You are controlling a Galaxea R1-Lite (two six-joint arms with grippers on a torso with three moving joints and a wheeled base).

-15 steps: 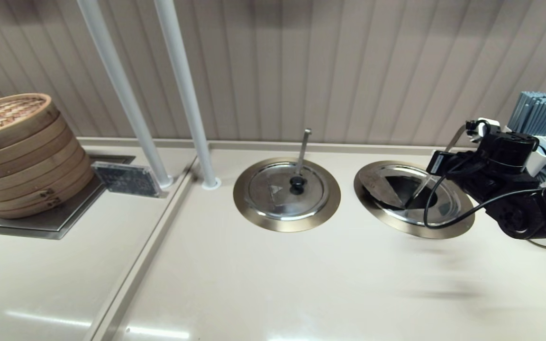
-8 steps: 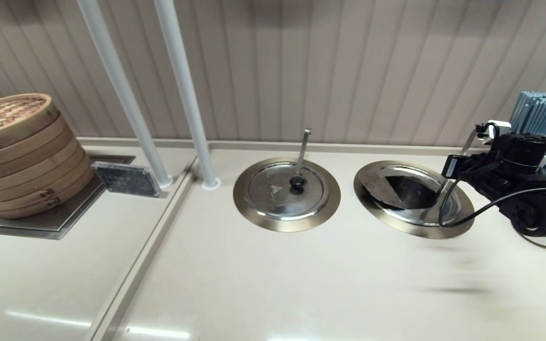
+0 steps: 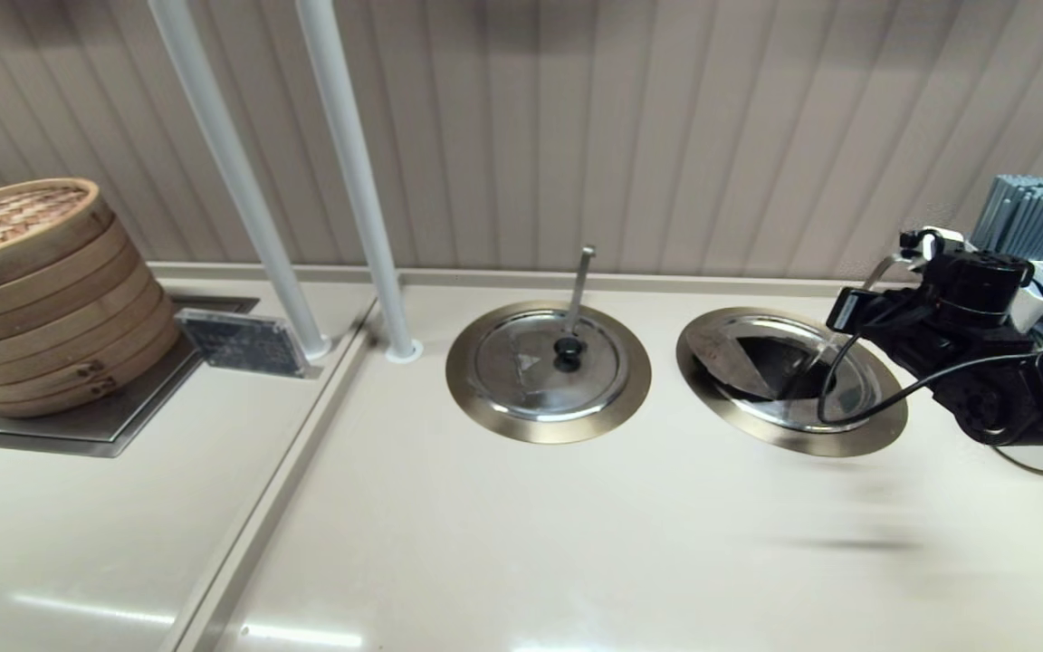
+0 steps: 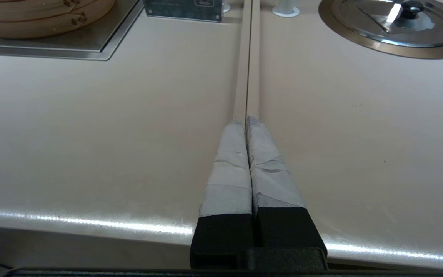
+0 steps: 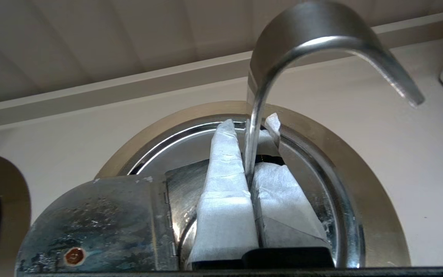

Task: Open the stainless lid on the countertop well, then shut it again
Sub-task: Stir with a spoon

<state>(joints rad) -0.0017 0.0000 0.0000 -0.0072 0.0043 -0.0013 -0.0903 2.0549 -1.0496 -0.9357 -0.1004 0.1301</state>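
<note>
Counter (image 3: 503, 543), big and cream, fills most of what I see. At the far left a stack of bamboo steamers (image 3: 28, 290) sits on a steel plate, with a small dark sign (image 3: 241, 342) beside it. Two white poles (image 3: 345, 172) go up from the counter.

Two round wells sit side by side. The twin well (image 3: 547, 371) in the middle has its lid flat on it, with a black knob and an upright handle. The countertop well (image 3: 852, 441) is on my right, with a wide brass-colored ring. The stainless lid (image 3: 752, 358) lies on it and shows a big dark wedge shape. In my right wrist view a hinged flap of the lid is folded back.

My right gripper (image 5: 258, 130) reaches over the far right part of that well. The slanted ladle handle (image 5: 313, 46) runs up between my taped fingers (image 5: 225, 184), which are nearly together around it. I cannot tell if they really squeeze it.

My left gripper (image 4: 247, 123) rests low over the counter's front edge, well away from the wells. Its fingers are pressed together and hold nothing.
</note>
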